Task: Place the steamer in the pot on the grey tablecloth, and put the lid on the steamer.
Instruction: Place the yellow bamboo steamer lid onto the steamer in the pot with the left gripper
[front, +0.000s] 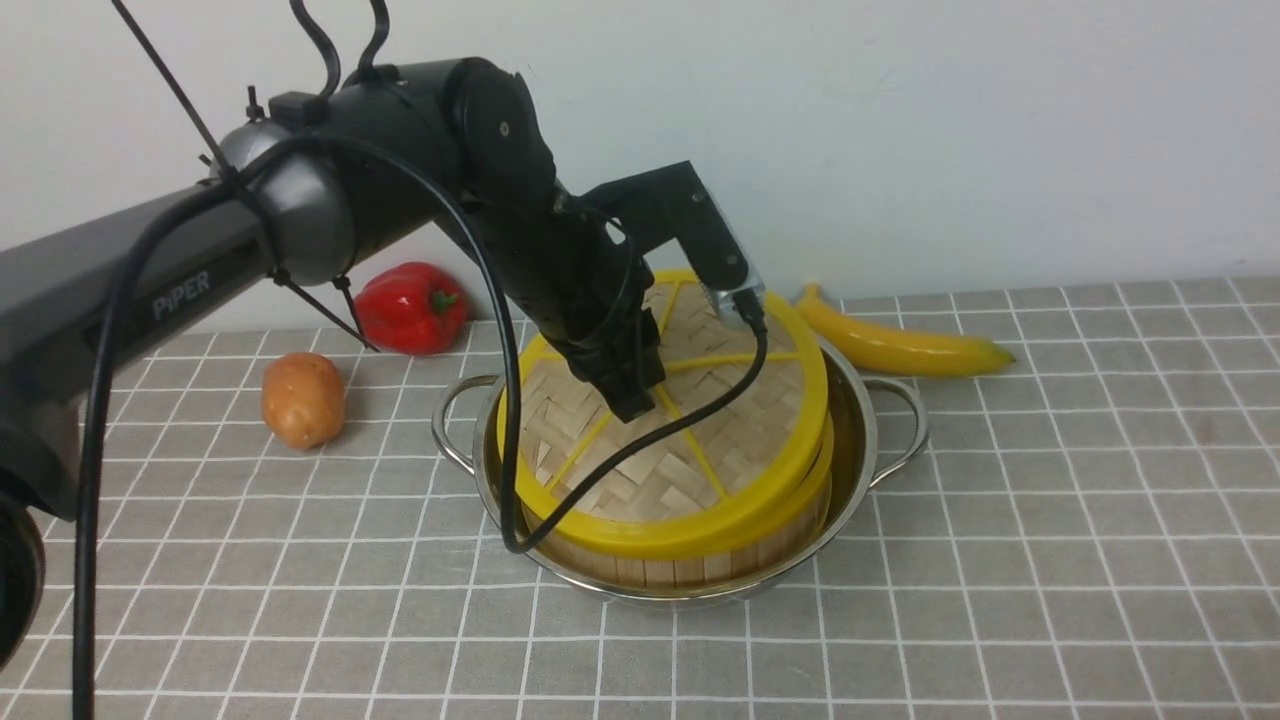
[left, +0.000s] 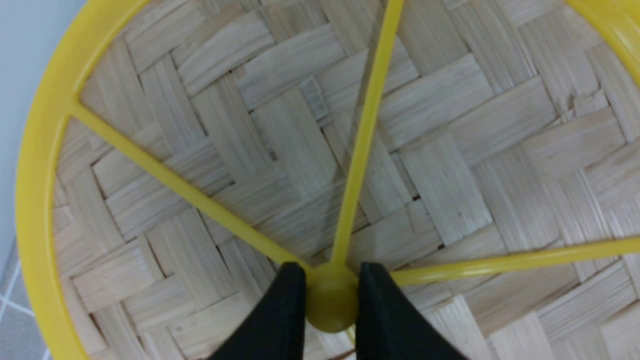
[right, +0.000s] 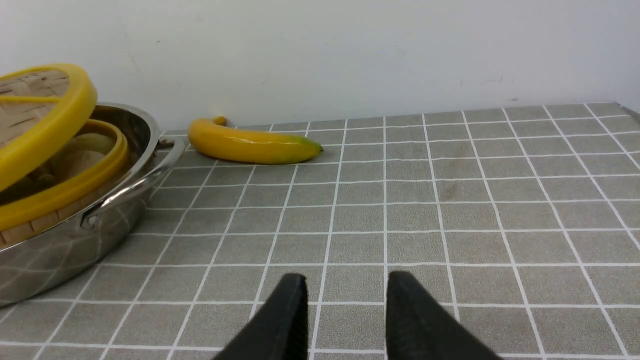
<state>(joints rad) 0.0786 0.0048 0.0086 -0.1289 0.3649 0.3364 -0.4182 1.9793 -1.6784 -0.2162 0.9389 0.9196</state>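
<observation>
The steamer (front: 690, 567) stands inside the pot (front: 862, 440) on the grey tablecloth (front: 1050, 500). The lid (front: 700, 450) lies tilted over the steamer, its near edge low on the steamer's rim and its far side raised. My left gripper (front: 635, 405) is shut on the lid's yellow centre hub (left: 330, 307). The right wrist view shows the raised lid (right: 45, 115), the steamer's rim (right: 75, 186) and pale buns (right: 85, 150) in the gap under it. My right gripper (right: 345, 285) is open and empty, well above the cloth to the right of the pot (right: 75, 250).
A yellow banana (front: 900, 345) lies behind the pot at the right, near the wall. A red pepper (front: 412, 308) and a potato (front: 302, 400) lie at the back left. The left arm's black cable (front: 520, 480) hangs in front of the pot.
</observation>
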